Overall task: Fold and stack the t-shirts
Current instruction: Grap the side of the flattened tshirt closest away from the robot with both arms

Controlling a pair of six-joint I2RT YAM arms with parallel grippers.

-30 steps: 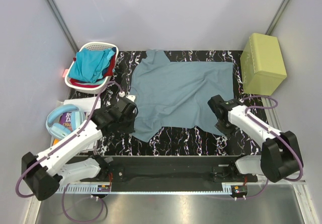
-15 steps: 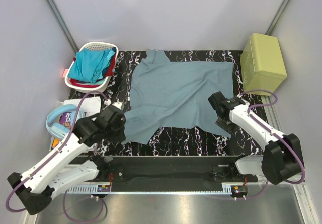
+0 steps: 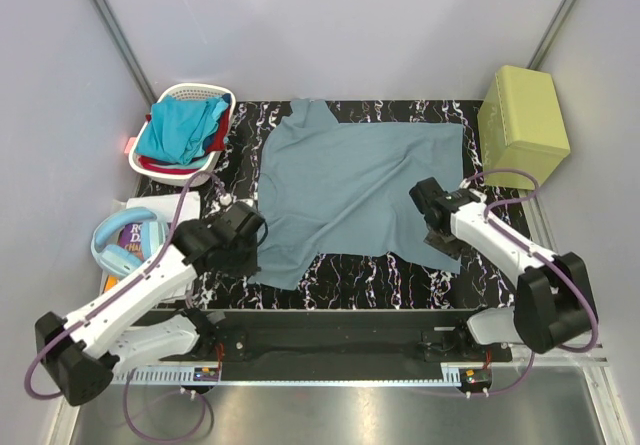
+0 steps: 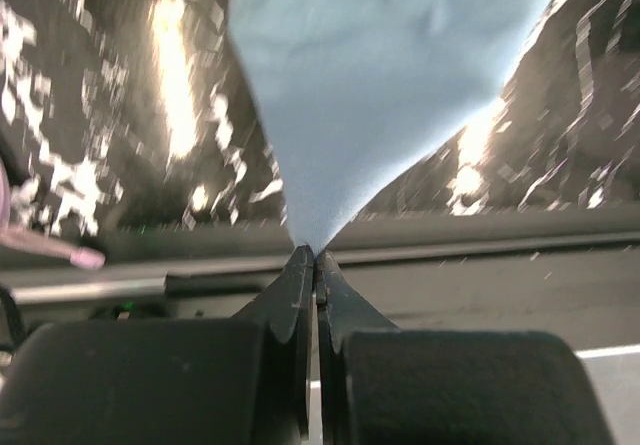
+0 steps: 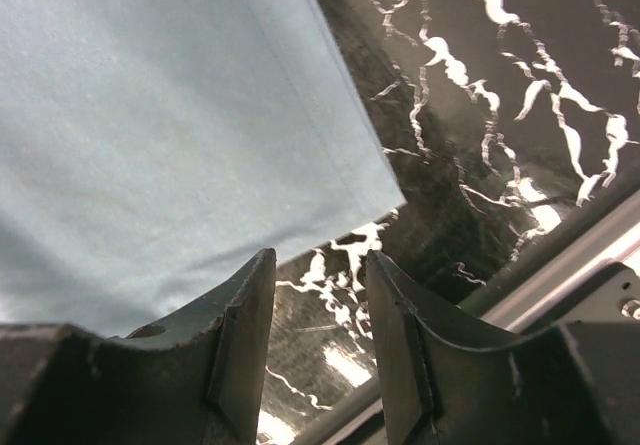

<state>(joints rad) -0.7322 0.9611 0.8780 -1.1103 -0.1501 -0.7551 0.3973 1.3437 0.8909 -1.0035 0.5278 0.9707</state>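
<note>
1. Neither pair of jaws can be read from above, since each wrist body hides them. The left gripper (image 3: 243, 237) sits at the 7 o'clock corner of the grey-blue t-shirt (image 3: 360, 185), and the right gripper (image 3: 440, 223) is over its 4 o'clock edge. The shirt lies spread on the black marbled table (image 3: 385, 270), its long axis running 9 to 3 o'clock. One flap juts toward 12 o'clock at the far-left corner, and the near-left corner is drawn out toward 7 o'clock. I cannot make out the collar. At 10 o'clock a white basket (image 3: 190, 92) holds the turquoise t-shirt (image 3: 175, 130) and the red t-shirt (image 3: 217, 135). A yellow-green box (image 3: 522, 125) stands at 2 o'clock and light blue headphones (image 3: 125, 240) lie at 8 o'clock.

2. The left wrist view shows what the top view hides. The left gripper (image 4: 315, 255) has its jaws pressed together, clamped on the very tip of the grey-blue t-shirt (image 4: 380, 85). The cloth fans out from that pinch toward 12 o'clock. The picture is blurred.

3. In the right wrist view the right gripper (image 5: 320, 295) has its jaws apart with nothing between them. A hemmed corner of the grey-blue t-shirt (image 5: 150, 115) lies flat just beyond the fingertips at about 1 o'clock, and the cloth fills the 10 o'clock side. Only this view shows the gap.
</note>
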